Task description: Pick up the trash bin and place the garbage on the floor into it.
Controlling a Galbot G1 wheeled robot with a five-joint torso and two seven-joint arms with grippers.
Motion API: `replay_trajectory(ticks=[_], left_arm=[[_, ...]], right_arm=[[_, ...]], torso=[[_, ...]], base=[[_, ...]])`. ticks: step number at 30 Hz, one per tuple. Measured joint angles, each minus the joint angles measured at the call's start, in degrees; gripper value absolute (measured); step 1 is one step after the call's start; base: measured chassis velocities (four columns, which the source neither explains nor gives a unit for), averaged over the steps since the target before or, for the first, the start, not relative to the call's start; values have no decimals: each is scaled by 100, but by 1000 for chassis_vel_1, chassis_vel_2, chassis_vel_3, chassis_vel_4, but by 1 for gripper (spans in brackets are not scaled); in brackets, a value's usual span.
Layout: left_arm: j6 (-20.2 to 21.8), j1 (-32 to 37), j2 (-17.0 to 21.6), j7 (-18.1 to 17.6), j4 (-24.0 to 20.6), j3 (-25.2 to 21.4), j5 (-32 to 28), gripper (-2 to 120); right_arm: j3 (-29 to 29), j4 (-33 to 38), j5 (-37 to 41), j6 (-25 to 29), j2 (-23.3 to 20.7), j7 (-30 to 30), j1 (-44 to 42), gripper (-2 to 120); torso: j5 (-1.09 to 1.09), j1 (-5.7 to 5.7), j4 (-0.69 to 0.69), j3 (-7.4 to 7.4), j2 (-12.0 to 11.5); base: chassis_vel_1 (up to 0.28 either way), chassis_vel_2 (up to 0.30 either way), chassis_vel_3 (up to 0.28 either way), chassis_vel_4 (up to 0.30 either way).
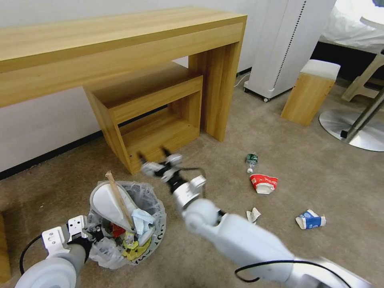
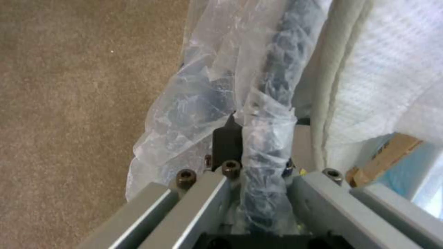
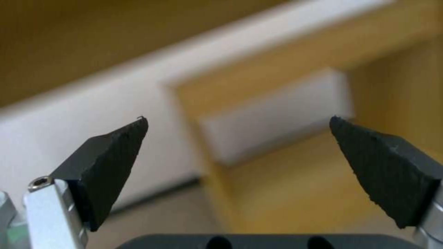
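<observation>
The trash bin, round and lined with a crinkly plastic bag, holds a white slipper, a wooden stick and coloured wrappers. My left gripper is shut on the bin's rim at its near-left side. My right gripper hangs open and empty above the carpet in front of the low wooden shelf, beyond the bin; its fingertips are wide apart. On the floor to the right lie a green-label bottle, a red-white paper bowl, crumpled paper and a blue-white carton.
A long wooden desk with a low shelf unit beneath stands against the wall. A white appliance, a wooden stool and a round metal table base stand at the right.
</observation>
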Motion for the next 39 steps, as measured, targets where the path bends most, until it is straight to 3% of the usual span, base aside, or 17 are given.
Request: replay_trajectory(ticks=[7,10,12,13,14,16,17,19,21,25,39], left_arm=[[47,-52,-63,103,89,137,123,0],[62,-64,-55,113,108,163,134,0],[66,-106,-21,120,131,205,152,0],[66,-106,-21,120,131,205,152,0],[76,-121,-14,132,130,216,153,0],[118,-136,6,135,128,216,144,0],[118,-136,6,135,128,216,144,0],[137,-141,47,123,107,204,86,0],[137,-144,83,110,84,171,38,0],[138,-153,137,101,92,160,-3,0],[108,-200,239,62,132,165,-112,0]], right_arm=[[434,-363,-413,-656,-937,267,-493,100],[421,-515,-436,-770,-1161,-11,-562,100],[221,-917,-256,-699,-1404,-701,-516,100],[221,-917,-256,-699,-1404,-701,-516,100],[127,-1192,-88,-549,-1446,-1198,-452,100],[41,-1669,24,-230,-1418,-2184,-328,100],[41,-1669,24,-230,-1418,-2184,-328,100],[-47,-2254,-127,153,-1308,-2990,-236,100],[-130,-2663,-401,434,-1241,-3389,-174,100],[-202,-3070,-661,743,-1182,-3806,-151,100],[-355,-3703,-1142,1049,-760,-4374,-79,100]], torso=[[0,0,-4,0,0],[1,0,-1,0,0],[-1,0,-2,0,0],[-1,0,-2,0,0],[1,0,-2,0,0],[-2,0,-1,0,0],[-2,0,-1,0,0],[0,0,0,1,0],[-1,0,0,0,0],[-1,0,-2,0,0],[-3,0,-2,0,0]], base=[[0,0,0,0],[0,0,0,0],[0,0,0,0],[0,0,0,0],[0,0,0,0],[0,0,0,0],[0,0,0,0],[0,0,0,0],[0,0,0,0],[0,0,0,0],[0,0,0,0]])
